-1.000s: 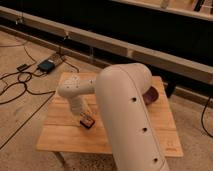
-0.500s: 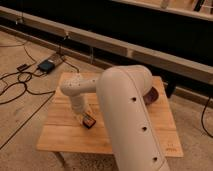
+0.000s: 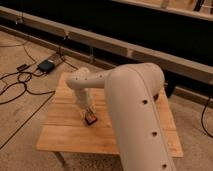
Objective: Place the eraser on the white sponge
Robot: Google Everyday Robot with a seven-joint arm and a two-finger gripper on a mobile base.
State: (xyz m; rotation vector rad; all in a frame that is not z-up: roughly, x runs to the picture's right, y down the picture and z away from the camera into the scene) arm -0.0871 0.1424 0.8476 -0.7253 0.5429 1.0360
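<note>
The eraser [image 3: 91, 119], a small dark block with an orange-and-white top, is held in my gripper just above the wooden table [image 3: 65, 137] near its middle. My gripper [image 3: 88, 113] comes down from the cream arm [image 3: 132, 107] and is closed on the eraser, holding it. The white sponge is not in view; the big arm segment hides the table's right-hand middle.
A dark reddish object [image 3: 159, 95] peeks out behind the arm at the table's right rear. Black cables [image 3: 15, 82] and a dark box [image 3: 46, 65] lie on the floor to the left. A long low rail [image 3: 115, 47] runs behind the table.
The arm and gripper have shifted very slightly; the eraser stays at nearly the same spot but is now held in the gripper.
</note>
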